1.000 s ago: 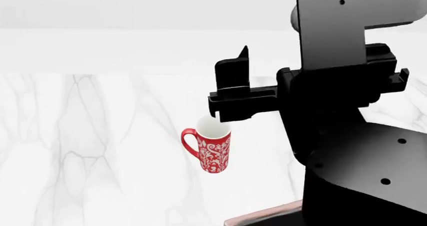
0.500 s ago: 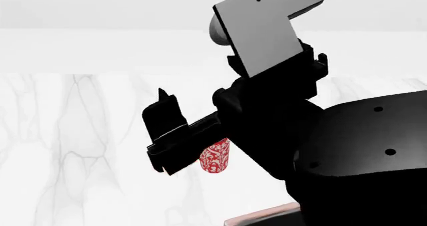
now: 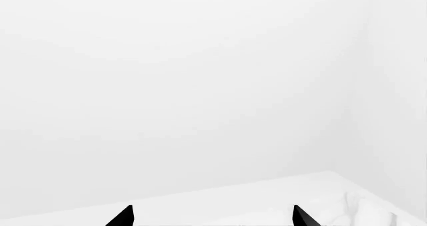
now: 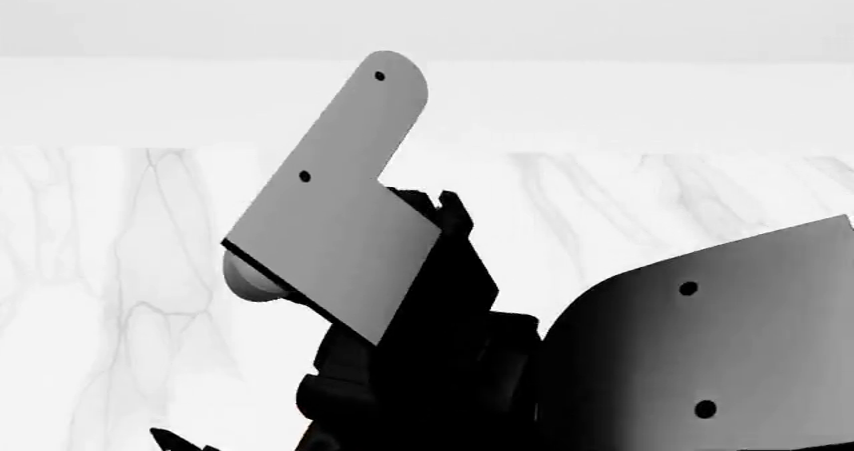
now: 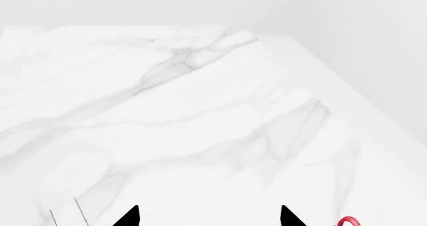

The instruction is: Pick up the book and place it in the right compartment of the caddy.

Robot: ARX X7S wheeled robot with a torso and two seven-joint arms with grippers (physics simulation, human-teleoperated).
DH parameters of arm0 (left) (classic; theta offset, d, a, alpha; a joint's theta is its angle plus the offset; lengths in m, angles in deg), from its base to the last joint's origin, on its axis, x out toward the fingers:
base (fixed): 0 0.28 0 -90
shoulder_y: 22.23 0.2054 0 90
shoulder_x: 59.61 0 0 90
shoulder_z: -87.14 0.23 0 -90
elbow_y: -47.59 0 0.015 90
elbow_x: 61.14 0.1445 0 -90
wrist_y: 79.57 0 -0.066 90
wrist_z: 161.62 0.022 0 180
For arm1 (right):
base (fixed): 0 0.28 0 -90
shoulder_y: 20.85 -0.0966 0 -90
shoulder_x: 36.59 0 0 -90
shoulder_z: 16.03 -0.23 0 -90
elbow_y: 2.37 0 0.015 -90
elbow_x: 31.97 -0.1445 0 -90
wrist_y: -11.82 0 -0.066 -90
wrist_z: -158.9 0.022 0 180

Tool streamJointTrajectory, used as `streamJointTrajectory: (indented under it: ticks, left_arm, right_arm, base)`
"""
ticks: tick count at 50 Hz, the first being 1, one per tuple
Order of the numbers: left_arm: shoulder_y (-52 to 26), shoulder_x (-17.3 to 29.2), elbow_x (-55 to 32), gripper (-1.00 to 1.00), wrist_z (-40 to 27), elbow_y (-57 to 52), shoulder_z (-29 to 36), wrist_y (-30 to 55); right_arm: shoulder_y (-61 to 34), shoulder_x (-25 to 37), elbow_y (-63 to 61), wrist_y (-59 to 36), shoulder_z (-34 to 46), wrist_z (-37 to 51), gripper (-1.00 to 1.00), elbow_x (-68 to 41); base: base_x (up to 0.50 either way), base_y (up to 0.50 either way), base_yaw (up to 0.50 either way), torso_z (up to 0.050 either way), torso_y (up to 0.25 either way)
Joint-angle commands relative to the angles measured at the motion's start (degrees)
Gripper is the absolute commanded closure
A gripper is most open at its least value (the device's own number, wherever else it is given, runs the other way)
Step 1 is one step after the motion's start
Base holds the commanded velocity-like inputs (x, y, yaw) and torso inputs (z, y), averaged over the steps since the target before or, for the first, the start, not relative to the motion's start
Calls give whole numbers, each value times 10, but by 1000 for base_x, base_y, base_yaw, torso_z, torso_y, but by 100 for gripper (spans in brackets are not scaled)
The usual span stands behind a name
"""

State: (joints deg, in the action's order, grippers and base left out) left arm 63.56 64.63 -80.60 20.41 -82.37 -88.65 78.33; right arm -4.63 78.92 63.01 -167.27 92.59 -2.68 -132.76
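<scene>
The caddy is out of view in every frame, and only the book's edge shows at the bottom of some. My left gripper [image 3: 213, 217] is open in the left wrist view: two black fingertips stand far apart with nothing between them, facing a blank white wall. My right gripper [image 5: 210, 217] is open too, its tips spread over bare marble and holding nothing. In the head view my right arm [image 4: 441, 371] crosses the middle, its grey link plate [image 4: 340, 221] tilted up to the right. It hides whatever lies behind it.
The white marble table [image 4: 107, 271] runs back to a pale wall, and its far edge and corner [image 5: 287, 40] show in the right wrist view. A sliver of the red mug [image 5: 347, 221] shows beside the right fingertip. A table corner [image 3: 333, 196] appears in the left wrist view.
My right arm has swung left and down across the head view. It now covers the red mug, and the reddish strip at the bottom edge no longer shows.
</scene>
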Motion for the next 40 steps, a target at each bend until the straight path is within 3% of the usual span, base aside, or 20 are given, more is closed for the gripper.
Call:
streamJointTrajectory:
  ticks: [1,13,28,40]
  left_arm:
    - [2,-14,10,-100,14,0,-10,-3]
    - [1,-13,10,-100,12,1,-8,-3]
    - [0,-12,8,-100,11,-1,-8,-1]
    - [-1,-11,6,-100,10,-5,-8,3]
  right_arm:
    - [-2,9,-56,21,12,-152,-100,60]
    - [-11,20,-71,33,53,-149,-100,1]
    - [7,17,-100,46,86,-163,-100,19]
    - [38,15,-116,53,107,-218,-100,97]
  base:
    - [0,0,0,0,0]
    - [0,0,0,0,0]
    - [0,0,0,0,0]
    - [0,0,0,0,0]
